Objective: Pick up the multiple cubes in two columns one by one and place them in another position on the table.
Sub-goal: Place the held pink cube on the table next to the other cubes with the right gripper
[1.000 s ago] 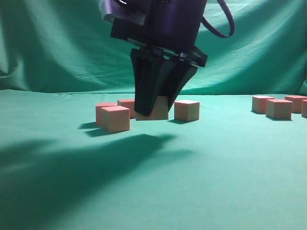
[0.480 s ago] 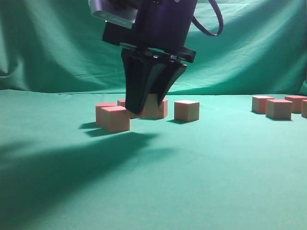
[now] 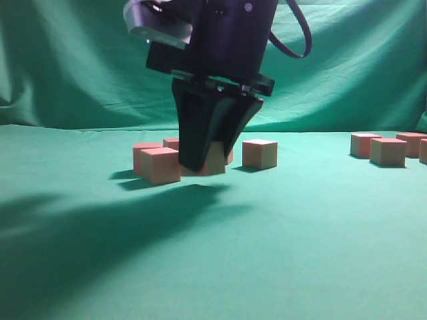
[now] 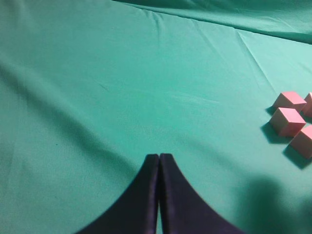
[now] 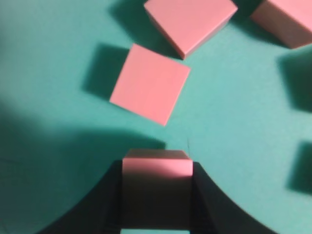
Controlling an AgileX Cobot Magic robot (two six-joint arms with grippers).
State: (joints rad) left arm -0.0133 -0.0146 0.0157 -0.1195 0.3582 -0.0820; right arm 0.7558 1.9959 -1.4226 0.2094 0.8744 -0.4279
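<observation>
My right gripper (image 3: 203,167) reaches across to the left-centre of the table (image 3: 280,233) and is shut on a pinkish-red cube (image 3: 215,163), low over the green cloth. The right wrist view shows this cube (image 5: 156,192) clamped between the black jaws (image 5: 157,168). Loose cubes lie close by: one at front left (image 3: 160,165), one behind it (image 3: 145,152), one to the right (image 3: 259,153). In the right wrist view, two lie just ahead (image 5: 150,84) (image 5: 190,22). My left gripper (image 4: 159,157) is shut and empty over bare cloth.
A second group of cubes (image 3: 387,151) sits at the far right of the table. The left wrist view shows four cubes (image 4: 287,121) at its right edge. A draped green backdrop (image 3: 80,67) hangs behind the table.
My right gripper, holding the cube, has shifted slightly left and then come lower and nearer the front-left cube. The loose cubes have not moved.
</observation>
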